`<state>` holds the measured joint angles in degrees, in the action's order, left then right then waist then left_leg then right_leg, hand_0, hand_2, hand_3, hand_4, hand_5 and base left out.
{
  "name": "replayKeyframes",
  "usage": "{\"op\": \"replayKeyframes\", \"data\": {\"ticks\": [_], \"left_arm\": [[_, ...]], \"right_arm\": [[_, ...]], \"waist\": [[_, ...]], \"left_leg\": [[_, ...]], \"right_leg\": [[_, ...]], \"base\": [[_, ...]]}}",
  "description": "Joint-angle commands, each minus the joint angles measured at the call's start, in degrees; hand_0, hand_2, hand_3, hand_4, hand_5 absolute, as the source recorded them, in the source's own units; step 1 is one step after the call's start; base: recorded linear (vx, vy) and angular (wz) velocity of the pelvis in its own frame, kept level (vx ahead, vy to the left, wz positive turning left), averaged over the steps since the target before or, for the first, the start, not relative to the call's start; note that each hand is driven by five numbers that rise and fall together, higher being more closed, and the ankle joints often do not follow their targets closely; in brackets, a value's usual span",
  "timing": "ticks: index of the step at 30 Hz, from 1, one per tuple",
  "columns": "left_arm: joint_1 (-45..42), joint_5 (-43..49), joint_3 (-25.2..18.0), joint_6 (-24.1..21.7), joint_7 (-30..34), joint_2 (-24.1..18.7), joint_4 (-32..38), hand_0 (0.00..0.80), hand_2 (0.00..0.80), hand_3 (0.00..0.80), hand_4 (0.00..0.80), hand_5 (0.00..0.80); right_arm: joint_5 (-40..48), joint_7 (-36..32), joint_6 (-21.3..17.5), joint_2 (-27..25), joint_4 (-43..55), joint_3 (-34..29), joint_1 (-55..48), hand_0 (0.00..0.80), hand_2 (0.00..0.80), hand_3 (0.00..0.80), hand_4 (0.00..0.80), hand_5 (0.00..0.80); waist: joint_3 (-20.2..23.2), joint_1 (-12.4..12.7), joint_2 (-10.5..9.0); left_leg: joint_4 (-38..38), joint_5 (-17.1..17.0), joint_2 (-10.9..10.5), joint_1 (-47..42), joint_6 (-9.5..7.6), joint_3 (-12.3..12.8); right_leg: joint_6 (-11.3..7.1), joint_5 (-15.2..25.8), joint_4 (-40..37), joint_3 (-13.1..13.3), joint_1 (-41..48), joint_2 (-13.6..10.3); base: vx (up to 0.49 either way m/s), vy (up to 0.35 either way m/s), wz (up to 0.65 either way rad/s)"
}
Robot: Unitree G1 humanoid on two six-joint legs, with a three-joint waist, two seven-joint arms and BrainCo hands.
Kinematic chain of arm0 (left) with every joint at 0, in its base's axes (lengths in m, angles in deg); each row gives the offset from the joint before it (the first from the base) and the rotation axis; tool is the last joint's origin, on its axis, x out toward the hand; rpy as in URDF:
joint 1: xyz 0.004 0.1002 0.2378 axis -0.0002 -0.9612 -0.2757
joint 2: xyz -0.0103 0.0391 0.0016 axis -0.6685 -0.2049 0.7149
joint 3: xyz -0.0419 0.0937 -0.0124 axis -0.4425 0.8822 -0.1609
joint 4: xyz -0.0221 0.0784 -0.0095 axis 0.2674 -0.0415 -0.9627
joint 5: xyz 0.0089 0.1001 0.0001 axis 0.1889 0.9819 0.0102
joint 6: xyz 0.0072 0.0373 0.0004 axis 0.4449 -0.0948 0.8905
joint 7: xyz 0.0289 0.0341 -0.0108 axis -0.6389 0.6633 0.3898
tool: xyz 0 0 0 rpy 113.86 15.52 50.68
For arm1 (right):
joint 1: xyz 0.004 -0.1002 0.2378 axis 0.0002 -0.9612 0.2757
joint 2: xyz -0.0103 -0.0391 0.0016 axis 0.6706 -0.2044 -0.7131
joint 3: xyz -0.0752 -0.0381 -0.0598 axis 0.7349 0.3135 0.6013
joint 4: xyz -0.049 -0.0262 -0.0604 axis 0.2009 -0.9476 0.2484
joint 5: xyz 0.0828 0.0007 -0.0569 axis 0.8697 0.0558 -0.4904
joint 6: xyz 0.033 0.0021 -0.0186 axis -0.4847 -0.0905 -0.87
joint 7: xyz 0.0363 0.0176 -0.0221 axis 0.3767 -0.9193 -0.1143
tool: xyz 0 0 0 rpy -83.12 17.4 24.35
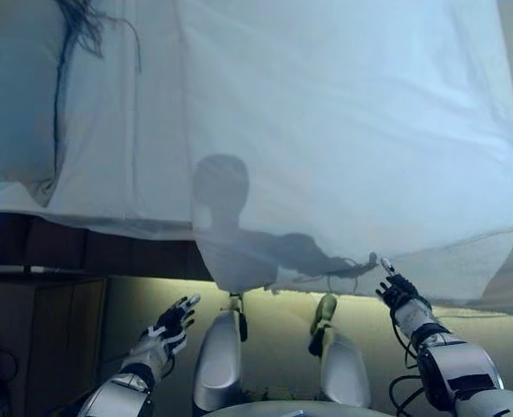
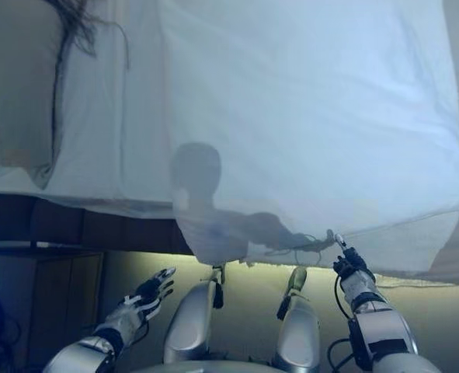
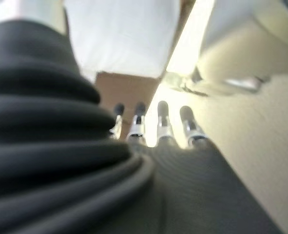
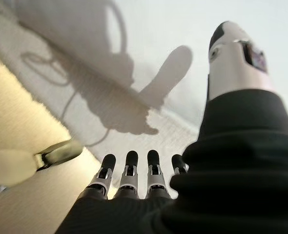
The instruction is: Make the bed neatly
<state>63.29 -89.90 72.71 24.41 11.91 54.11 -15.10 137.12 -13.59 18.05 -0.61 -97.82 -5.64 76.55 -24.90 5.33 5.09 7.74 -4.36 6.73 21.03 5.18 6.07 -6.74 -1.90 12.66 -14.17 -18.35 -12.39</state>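
- Sheet (image 1: 343,130) is being seen spread white over most of the bed, its near edge hanging over the bedside in front of the robot.
- Pillow (image 1: 17,95) is lying at the left end, partly outside the sheet.
- Right hand (image 1: 397,291) is being held just beside the hanging edge, fingers straight and relaxed, nothing gripped; contact cannot be told.
- Left hand (image 1: 171,326) is being held low, well apart from the sheet, fingers straight and spread, empty.
- Brown cabinet (image 1: 39,339) is standing left of the robot, below the bed.
- Sheet is being judged light, soft and limp: it will likely fold and drag rather than slide as one piece.
- Hold is best being taken on the hanging edge, pinched with both hands apart, so wrinkles are being pulled out evenly.
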Motion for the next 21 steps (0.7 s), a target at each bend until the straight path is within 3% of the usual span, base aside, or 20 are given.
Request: {"op": "replayKeyframes", "data": {"ticks": [1,8,16,21], "left_arm": [[3.2,-7.1,1.7,-3.4,0.3,-1.3,4.4,0.0,0.0,0.0,0.0,0.0],[2.3,-10.9,2.7,-4.5,-1.7,-2.3,13.6,0.0,0.0,0.0,0.0,0.0],[-1.3,-12.8,4.0,-5.3,-2.3,-2.4,16.6,0.0,0.0,0.0,0.0,0.0],[-4.4,-14.4,4.4,-5.8,0.2,-3.1,18.5,0.0,0.0,0.0,0.0,0.0]], "right_arm": [[-1.8,-3.2,-2.8,-4.7,1.8,1.1,4.2,0.0,0.0,0.0,0.0,0.0],[1.6,-3.1,-2.7,-10.9,3.5,0.0,11.0,0.0,0.0,0.0,0.0,0.0],[3.9,-4.3,-3.0,-16.7,3.2,-1.4,17.7,0.0,0.0,0.0,0.0,0.0],[4.0,-9.6,-1.5,-20.1,4.3,0.1,21.3,0.0,0.0,0.0,0.0,0.0]], "waist": [[-2.1,-1.0,-0.68],[-4.9,-0.2,-0.17],[-4.9,0.7,1.47],[-4.9,0.8,2.7]], "left_leg": [[7.8,1.9,1.2,6.2,1.86,-2.7],[12.5,3.6,1.2,13.2,0.96,-3.0],[11.8,3.1,0.8,16.8,0.51,-3.4],[11.3,2.6,0.7,17.0,0.48,-3.4]], "right_leg": [[-1.39,4.8,-0.7,1.3,-3.5,-4.0],[-1.6,3.5,6.4,2.3,-13.4,-4.4],[-1.09,2.5,10.5,2.8,-19.5,-4.7],[-0.49,1.9,11.9,2.7,-20.7,-4.7]], "base": [[-0.107,0.016,-0.08],[-0.07,-0.027,-0.06],[-0.002,-0.005,0.0],[0.011,0.014,0.01]]}}
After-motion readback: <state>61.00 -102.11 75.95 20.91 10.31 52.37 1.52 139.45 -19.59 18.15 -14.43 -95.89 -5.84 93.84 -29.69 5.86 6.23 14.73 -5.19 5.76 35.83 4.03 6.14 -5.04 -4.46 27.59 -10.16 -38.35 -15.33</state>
